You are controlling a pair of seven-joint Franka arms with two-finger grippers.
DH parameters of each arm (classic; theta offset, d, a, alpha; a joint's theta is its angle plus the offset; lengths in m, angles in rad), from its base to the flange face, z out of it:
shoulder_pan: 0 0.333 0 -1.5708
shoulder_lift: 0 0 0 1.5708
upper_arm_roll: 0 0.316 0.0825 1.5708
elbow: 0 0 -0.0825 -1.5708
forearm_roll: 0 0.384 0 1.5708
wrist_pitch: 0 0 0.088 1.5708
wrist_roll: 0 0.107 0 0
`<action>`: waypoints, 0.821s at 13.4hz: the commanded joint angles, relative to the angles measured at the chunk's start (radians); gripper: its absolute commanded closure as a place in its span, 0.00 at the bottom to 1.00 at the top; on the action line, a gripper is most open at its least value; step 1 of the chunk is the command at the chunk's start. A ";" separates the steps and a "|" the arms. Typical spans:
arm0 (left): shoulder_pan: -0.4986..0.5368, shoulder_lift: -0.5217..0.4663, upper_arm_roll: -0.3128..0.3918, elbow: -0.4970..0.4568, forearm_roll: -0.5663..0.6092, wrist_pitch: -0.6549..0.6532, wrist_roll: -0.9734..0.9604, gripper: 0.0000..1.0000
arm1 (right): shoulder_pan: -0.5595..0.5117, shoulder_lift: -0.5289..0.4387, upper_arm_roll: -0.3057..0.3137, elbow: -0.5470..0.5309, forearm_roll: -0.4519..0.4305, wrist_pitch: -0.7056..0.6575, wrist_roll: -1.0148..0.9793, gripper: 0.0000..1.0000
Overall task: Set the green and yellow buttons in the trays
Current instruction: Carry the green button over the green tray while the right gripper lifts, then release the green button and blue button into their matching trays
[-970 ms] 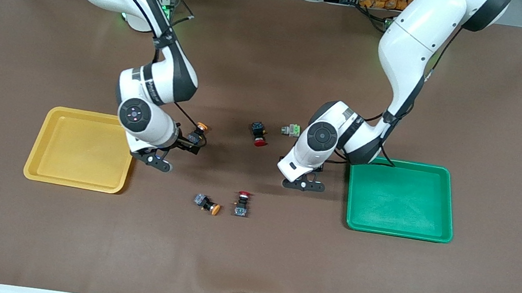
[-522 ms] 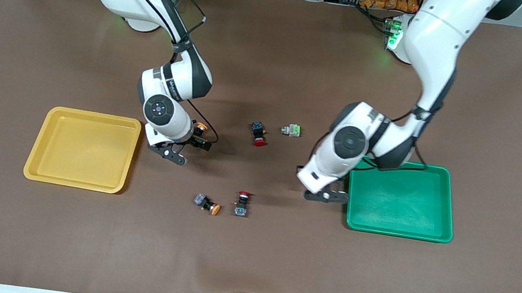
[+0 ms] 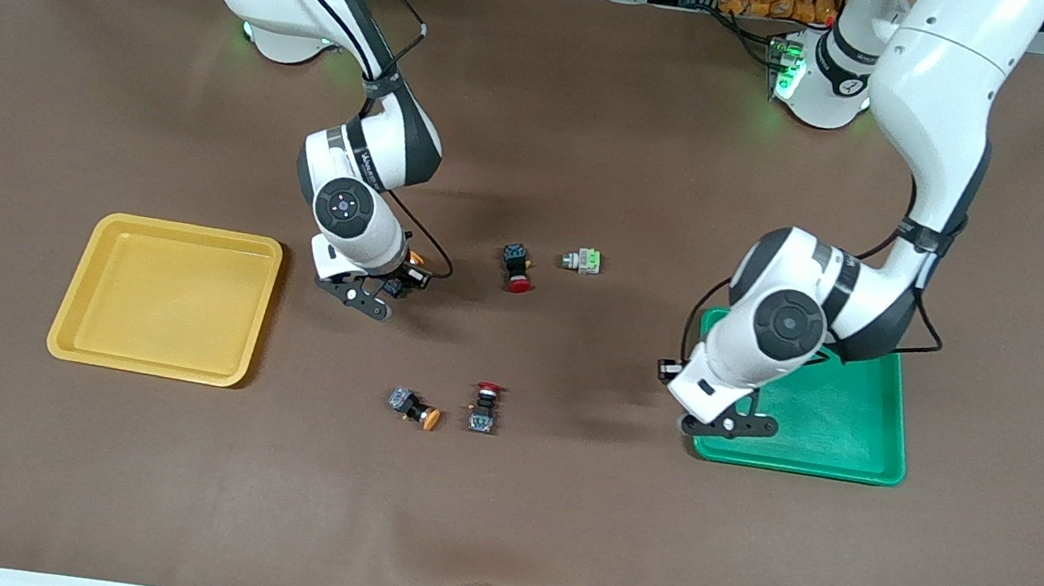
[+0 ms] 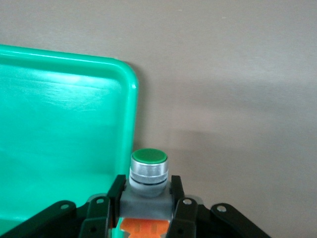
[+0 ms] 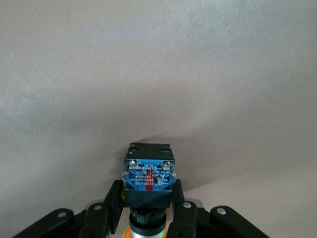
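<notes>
My left gripper (image 3: 671, 368) is shut on a grey-bodied green button (image 4: 148, 173), held at the green tray's (image 3: 792, 460) rim toward the right arm's end; that tray also shows in the left wrist view (image 4: 59, 124). My right gripper (image 3: 396, 285) is shut on a black-and-blue yellow button (image 5: 148, 178), cap toward the wrist, over bare table beside the yellow tray (image 3: 168, 297). A second green button (image 3: 582, 262) lies mid-table. A second yellow button (image 3: 414, 408) lies nearer the front camera.
Two red-capped dark switches lie on the table, one (image 3: 516, 268) beside the loose green button, one (image 3: 484, 407) beside the loose yellow button. The brown mat covers the whole table.
My left arm has swung with the green button from mid-table to the green tray's rim. My right arm has come down to the yellow button.
</notes>
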 commanded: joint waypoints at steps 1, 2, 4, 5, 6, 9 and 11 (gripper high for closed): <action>0.039 0.000 -0.007 -0.012 0.022 -0.003 0.063 1.00 | -0.035 -0.101 -0.017 -0.023 0.013 -0.039 0.004 1.00; 0.065 0.009 -0.007 -0.012 0.023 -0.001 0.091 1.00 | -0.071 -0.145 -0.018 -0.014 0.011 -0.097 -0.007 1.00; 0.088 0.035 -0.008 -0.013 0.023 0.013 0.128 0.97 | -0.164 -0.208 -0.021 0.017 0.005 -0.226 -0.066 1.00; 0.085 0.042 -0.008 -0.023 0.022 0.029 0.128 0.96 | -0.206 -0.219 -0.023 0.038 0.003 -0.283 -0.135 1.00; 0.085 0.042 -0.008 -0.052 0.022 0.071 0.128 0.96 | -0.264 -0.224 -0.021 0.054 0.003 -0.320 -0.216 1.00; 0.091 0.058 -0.007 -0.075 0.023 0.120 0.131 0.96 | -0.428 -0.218 -0.023 0.063 -0.001 -0.339 -0.491 1.00; 0.087 0.067 -0.005 -0.079 0.023 0.128 0.131 0.95 | -0.537 -0.200 -0.023 0.092 -0.001 -0.339 -0.699 1.00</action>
